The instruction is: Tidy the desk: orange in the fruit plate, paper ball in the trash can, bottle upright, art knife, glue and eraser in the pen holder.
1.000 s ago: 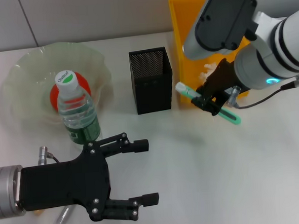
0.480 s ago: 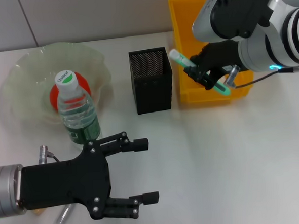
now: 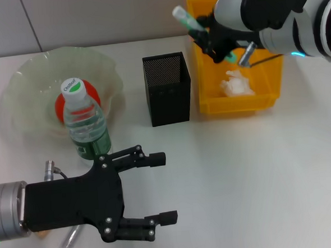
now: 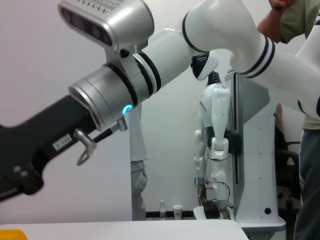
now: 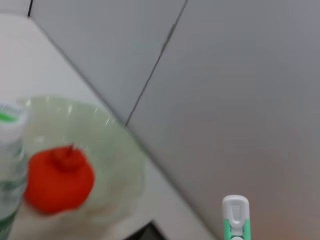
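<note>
A plain white desk surface runs back to a grey panelled wall; the left wrist view looks out into a room where a white humanoid robot on a stand stands by a pale wall.

The black mesh pen holder sits mid-desk. On the robot's left of it stands an upright clear plastic water bottle with a green label, its white cap printed with a green-and-white logo too small to read. The bottle is at the near rim of a translucent pale-green wavy fruit plate, in which the orange fruit lies. Just beside the pen holder on the other side is the yellow plastic trash bin, holding a crumpled white paper ball.

The right gripper hangs above the far end of that bin, behind the pen holder, its fingers clamped on a green-and-white art knife that tilts up toward the pen holder's side. The left gripper is held well above the desk in front of the pen holder, fingers spread wide and holding nothing.
</note>
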### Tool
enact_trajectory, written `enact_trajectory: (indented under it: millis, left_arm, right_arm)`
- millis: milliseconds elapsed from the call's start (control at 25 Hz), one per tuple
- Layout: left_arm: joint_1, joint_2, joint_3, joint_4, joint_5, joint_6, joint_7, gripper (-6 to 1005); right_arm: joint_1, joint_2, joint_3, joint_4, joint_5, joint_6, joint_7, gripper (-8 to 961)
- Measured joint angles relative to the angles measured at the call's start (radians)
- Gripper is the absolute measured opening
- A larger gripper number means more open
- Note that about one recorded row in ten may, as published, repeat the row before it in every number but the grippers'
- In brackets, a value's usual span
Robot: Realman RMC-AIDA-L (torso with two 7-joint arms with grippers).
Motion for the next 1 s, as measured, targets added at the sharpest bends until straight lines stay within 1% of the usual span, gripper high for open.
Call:
enact_trajectory:
  millis: [40,80,120,160,280,320,400,560,600,800,1000]
  left_arm:
    - [-0.001,0.000,0.000,0.000,0.000,0.000,0.000,864]
    - [-0.001,0.000,0.000,0.000,0.000,0.000,0.000,864]
    - [-0.001,-0.001,0.000,0.000,0.000,-0.001,0.000,864]
    - [-0.001,-0.001,0.000,0.000,0.000,-0.001,0.000,864]
    - [-0.001,-0.002,0.000,0.000,0.000,-0.001,0.000,864]
    - [-0.001,-0.002,0.002,0.000,0.000,0.000,0.000,864]
    - [-0.001,-0.002,0.003,0.000,0.000,0.000,0.000,864]
    - [-0.002,-0.002,0.005,0.000,0.000,0.000,0.000,864]
    - [-0.003,-0.002,0.005,0.000,0.000,0.000,0.000,864]
    - [-0.004,-0.002,0.005,0.000,-0.001,0.002,0.000,864]
    - [-0.004,-0.002,0.006,0.000,-0.002,0.002,0.000,864]
  right_arm:
    - [-0.009,0.000,-0.010,0.002,0.000,0.034,-0.008,183]
    - [-0.009,0.000,-0.010,0.002,0.000,0.034,-0.008,183]
    - [-0.028,0.000,-0.029,0.008,0.001,0.102,-0.021,183]
    - [-0.028,0.000,-0.029,0.008,0.001,0.102,-0.021,183]
    - [-0.042,0.000,-0.052,0.026,0.001,0.173,-0.024,183]
    - [-0.048,0.000,-0.064,0.045,0.002,0.216,-0.023,184]
    - [-0.051,0.000,-0.068,0.056,0.004,0.239,-0.021,184]
    - [-0.077,-0.001,-0.084,0.107,0.060,0.362,-0.022,184]
    - [-0.077,-0.001,-0.084,0.107,0.060,0.362,-0.022,184]
    - [-0.093,-0.005,-0.099,0.165,0.102,0.482,-0.024,184]
    - [-0.099,-0.006,-0.116,0.185,0.105,0.530,-0.024,184]
